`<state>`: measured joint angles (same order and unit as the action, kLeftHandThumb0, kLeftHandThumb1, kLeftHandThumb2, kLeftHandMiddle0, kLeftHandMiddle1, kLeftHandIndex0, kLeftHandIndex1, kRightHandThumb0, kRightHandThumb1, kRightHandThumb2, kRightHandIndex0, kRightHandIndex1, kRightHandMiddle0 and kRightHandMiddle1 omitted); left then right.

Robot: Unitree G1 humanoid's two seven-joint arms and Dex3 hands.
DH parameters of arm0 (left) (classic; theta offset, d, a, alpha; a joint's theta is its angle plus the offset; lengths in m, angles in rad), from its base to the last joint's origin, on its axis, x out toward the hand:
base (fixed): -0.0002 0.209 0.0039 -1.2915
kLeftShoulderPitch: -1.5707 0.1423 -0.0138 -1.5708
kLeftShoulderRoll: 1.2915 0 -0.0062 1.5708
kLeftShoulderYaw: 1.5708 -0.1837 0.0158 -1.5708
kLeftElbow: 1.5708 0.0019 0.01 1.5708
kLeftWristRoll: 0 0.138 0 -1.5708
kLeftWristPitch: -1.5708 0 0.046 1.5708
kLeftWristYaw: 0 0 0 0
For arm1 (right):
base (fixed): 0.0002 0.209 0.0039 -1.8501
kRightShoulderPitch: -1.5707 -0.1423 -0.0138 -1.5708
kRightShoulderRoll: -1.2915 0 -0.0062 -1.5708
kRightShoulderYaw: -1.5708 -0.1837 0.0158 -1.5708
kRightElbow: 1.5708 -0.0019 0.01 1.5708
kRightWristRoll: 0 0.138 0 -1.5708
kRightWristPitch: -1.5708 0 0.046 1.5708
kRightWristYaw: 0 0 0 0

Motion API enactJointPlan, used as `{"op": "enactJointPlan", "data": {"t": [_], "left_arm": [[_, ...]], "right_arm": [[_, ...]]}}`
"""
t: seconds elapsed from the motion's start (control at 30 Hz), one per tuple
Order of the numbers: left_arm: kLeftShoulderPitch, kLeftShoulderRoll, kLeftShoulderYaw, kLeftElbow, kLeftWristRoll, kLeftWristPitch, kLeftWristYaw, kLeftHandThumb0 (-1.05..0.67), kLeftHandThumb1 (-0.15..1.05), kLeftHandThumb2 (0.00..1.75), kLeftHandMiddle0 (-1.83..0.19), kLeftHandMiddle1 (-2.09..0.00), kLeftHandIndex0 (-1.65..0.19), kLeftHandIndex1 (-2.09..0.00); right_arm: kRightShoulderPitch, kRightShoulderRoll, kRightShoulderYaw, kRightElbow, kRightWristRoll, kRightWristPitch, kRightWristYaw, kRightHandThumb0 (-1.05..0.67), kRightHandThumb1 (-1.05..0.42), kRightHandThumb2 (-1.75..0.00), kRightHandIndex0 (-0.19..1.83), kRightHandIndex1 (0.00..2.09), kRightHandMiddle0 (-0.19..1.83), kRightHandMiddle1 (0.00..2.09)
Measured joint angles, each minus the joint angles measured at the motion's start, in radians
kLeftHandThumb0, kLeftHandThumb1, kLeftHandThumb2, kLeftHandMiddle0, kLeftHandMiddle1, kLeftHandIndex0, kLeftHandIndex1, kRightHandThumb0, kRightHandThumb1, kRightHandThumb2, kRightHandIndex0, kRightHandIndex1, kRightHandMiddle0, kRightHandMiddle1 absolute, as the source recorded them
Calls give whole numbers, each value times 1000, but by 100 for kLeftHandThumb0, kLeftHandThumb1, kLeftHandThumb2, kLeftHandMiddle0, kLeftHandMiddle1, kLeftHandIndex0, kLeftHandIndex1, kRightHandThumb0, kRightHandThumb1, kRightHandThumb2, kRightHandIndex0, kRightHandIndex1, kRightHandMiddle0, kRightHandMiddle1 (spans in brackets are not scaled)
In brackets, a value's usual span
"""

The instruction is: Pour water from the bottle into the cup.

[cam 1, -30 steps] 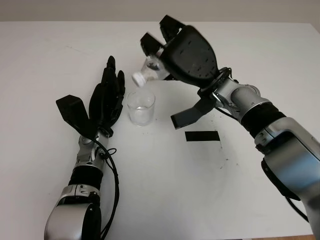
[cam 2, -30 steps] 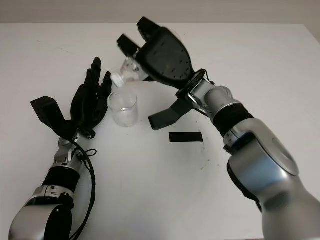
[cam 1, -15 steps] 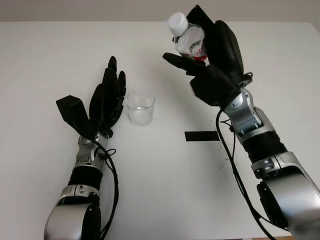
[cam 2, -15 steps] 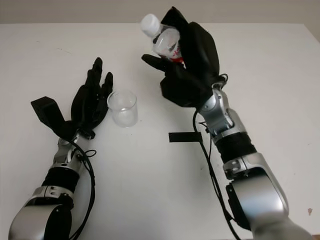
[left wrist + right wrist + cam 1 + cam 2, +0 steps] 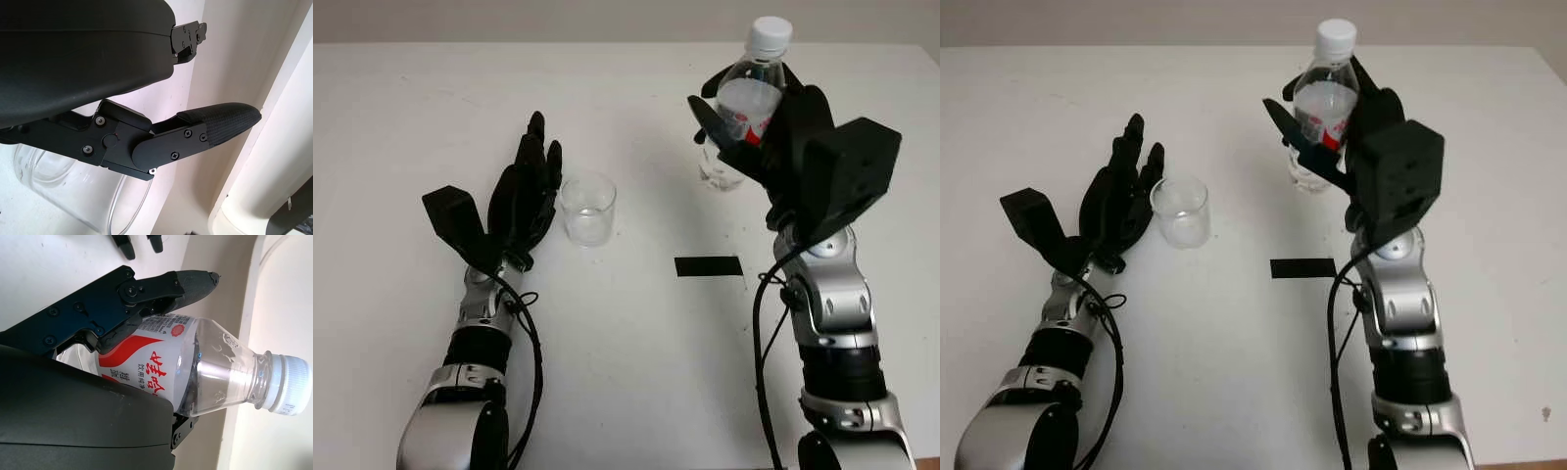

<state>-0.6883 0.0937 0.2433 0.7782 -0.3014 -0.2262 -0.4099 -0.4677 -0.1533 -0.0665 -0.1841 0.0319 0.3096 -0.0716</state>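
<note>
A clear plastic water bottle [image 5: 744, 98] with a white cap [image 5: 769, 34] and red label is held upright right of centre, my right hand [image 5: 759, 137] shut around its middle. Its base hangs well clear of the table. In the right wrist view the bottle [image 5: 195, 372] lies between the black fingers [image 5: 161, 286] and the palm. An empty clear cup [image 5: 588, 209] stands on the table left of the bottle, well apart from it. My left hand [image 5: 524, 196] is open just left of the cup; the cup [image 5: 73, 196] appears beside its finger [image 5: 215, 125].
A white table [image 5: 626, 372] lies under everything. A short strip of black tape [image 5: 709, 265] lies on it, between the cup and my right forearm. The table's far edge runs along the top, close behind the bottle.
One second ago the bottle was tipped over the cup. The right hand has since swung it upright and carried it right, away from the cup. The left hand stayed put.
</note>
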Motion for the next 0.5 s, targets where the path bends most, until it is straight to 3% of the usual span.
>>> {"op": "enactJointPlan", "data": {"t": [0.33,0.5], "left_arm": [[-59,45,21,110,0,-51,-11,-86,105,74,19,0,19,0],[-75,52,23,139,0,-67,-15,-84,105,75,19,0,19,0]], "right_arm": [[98,27,14,-75,-28,55,0,-46,-105,-46,143,209,112,209],[117,51,19,-73,-31,62,0,-47,-105,-44,131,209,98,209]]}}
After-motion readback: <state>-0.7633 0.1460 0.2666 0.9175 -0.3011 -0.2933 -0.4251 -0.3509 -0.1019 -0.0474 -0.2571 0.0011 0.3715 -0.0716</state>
